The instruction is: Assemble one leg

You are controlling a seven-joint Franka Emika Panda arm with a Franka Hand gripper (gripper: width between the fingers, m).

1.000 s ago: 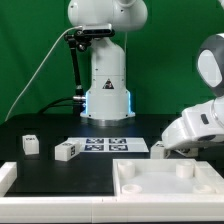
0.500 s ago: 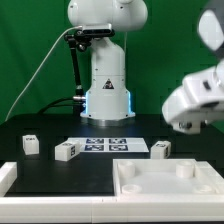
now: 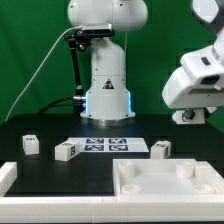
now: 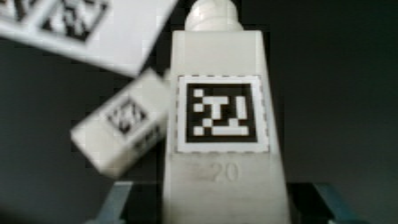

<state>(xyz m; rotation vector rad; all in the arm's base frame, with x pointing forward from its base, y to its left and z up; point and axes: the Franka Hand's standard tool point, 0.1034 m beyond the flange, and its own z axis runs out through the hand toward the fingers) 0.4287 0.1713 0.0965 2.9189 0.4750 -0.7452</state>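
Clamping the small white tagged plastic leg [image 4: 217, 110] in my gripper [image 3: 190, 116], upper right, I hold it clear of the table [image 3: 45, 128].

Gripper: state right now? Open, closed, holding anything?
Gripper: closed on a leg, held in the air.
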